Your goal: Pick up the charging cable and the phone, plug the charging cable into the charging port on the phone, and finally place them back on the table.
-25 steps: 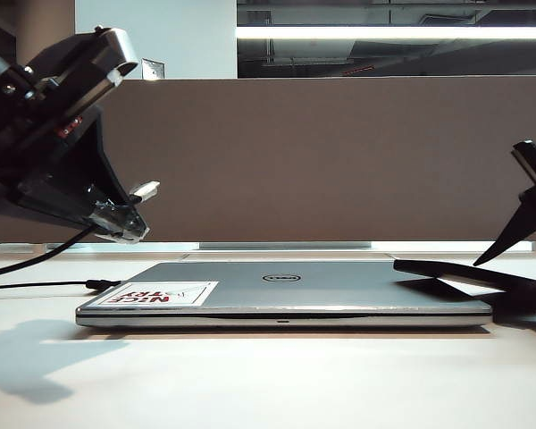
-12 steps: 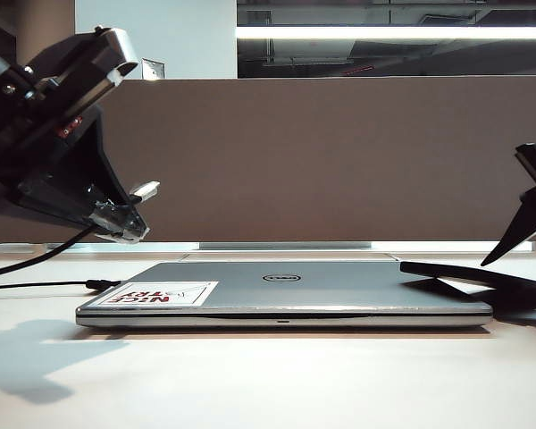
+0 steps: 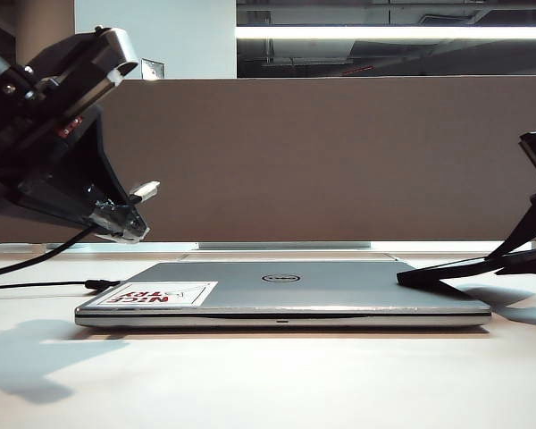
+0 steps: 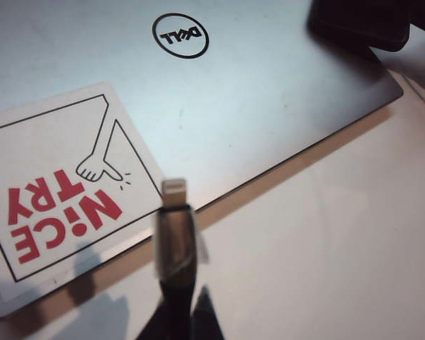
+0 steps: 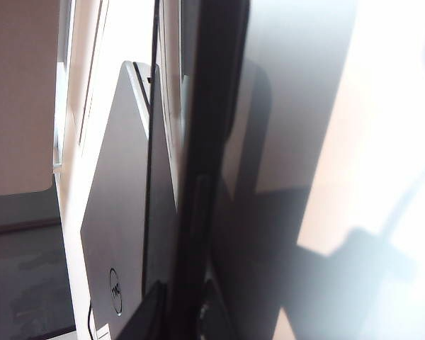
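At the left of the exterior view, the left gripper (image 3: 125, 223) hangs above the table (image 3: 268, 375), clamped on the charging cable (image 4: 176, 244), whose silver plug juts toward the laptop (image 3: 286, 290). At the right edge, the right gripper (image 3: 527, 259) pinches the phone (image 3: 447, 273), tilted with its far corner resting on the laptop's lid.

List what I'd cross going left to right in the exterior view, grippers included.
Left gripper raised, shut on the charging cable → red-lettered sticker on the laptop lid → Dell logo → phone, tilted with its low end on the lid → right gripper, gripping the phone's raised end.
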Controlling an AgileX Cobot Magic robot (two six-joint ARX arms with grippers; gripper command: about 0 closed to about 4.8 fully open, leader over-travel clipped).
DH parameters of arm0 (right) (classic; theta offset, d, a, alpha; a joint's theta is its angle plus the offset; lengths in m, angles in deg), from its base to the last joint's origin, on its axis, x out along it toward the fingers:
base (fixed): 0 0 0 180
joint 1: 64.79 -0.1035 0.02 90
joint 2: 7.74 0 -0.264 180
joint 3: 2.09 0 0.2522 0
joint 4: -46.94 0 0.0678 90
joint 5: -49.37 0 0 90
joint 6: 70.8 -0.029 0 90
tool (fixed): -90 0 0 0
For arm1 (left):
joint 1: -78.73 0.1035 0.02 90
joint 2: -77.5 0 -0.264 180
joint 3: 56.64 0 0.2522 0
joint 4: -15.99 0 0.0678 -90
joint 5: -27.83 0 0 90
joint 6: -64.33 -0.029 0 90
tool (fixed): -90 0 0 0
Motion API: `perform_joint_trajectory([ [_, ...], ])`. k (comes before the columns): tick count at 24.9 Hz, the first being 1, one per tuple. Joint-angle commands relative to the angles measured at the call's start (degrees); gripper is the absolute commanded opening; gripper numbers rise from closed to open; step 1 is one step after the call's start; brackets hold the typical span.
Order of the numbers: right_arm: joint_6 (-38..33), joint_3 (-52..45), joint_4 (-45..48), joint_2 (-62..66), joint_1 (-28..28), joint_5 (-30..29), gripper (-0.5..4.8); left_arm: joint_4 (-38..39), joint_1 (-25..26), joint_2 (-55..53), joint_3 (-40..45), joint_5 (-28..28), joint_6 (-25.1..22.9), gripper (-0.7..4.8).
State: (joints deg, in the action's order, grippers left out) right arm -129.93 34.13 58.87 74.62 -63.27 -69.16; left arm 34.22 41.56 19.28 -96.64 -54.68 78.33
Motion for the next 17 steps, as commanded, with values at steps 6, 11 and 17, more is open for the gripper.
perform_joint_trajectory([
  [6, 5.42, -0.5, -3.98, -2.38, -0.2, 1.49, -0.03, -0.66, -0.04, 0.15, -0.11, 0.22, -0.04, -0.06],
  [11, 7.52, 1.03, -11.5, -13.51, -0.15, 1.51, -0.05, -0.68, -0.04, 0.15, -0.11, 0.22, -0.04, -0.06],
  [17, 24.46, 15.8, -44.24, -21.92, -0.17, 1.73, -0.05, -0.7, -0.04, 0.15, -0.11, 0.22, -0.04, -0.06],
])
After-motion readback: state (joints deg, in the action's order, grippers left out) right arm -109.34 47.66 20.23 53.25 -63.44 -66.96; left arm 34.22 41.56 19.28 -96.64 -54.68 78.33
